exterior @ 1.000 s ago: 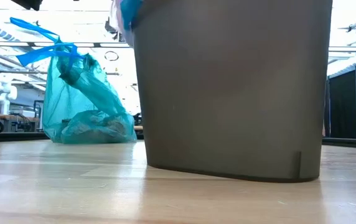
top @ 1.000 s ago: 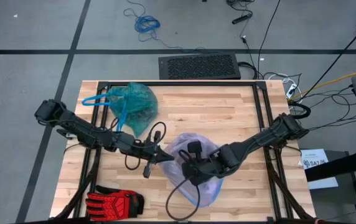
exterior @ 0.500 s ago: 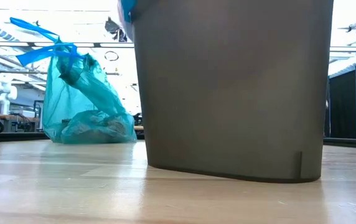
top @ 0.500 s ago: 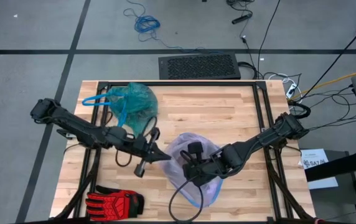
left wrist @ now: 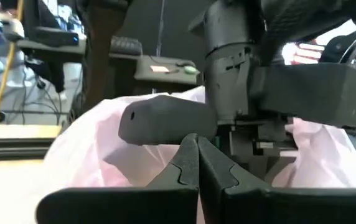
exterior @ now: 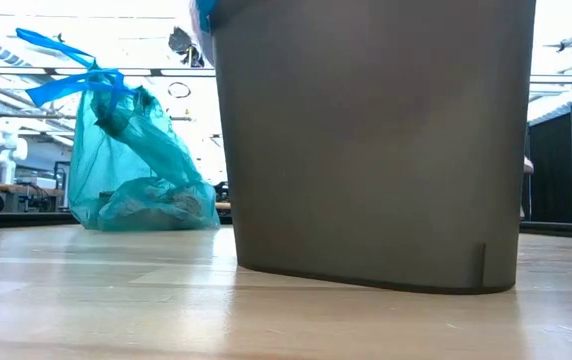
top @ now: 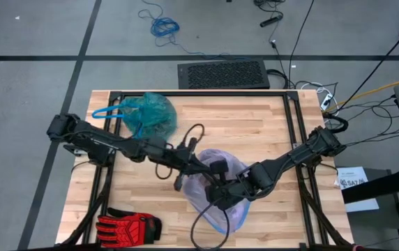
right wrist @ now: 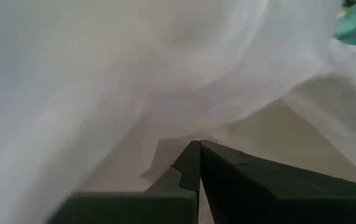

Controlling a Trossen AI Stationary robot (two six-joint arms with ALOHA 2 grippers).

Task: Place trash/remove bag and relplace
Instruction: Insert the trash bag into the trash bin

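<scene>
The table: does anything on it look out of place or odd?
Yes. A red-and-black glove lies at a table corner, unrelated to the bin. The teal bag, tied full, sits apart at the far edge.

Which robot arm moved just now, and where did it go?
The left gripper moved a short way up and over from beside the bin to the pale lilac bag that lines it, right up next to the right gripper. Its fingers stayed shut, with nothing in them. The right gripper stayed shut down in the lilac bag. The tied teal-green bag, the bin and the red-and-black glove did not move.
</scene>
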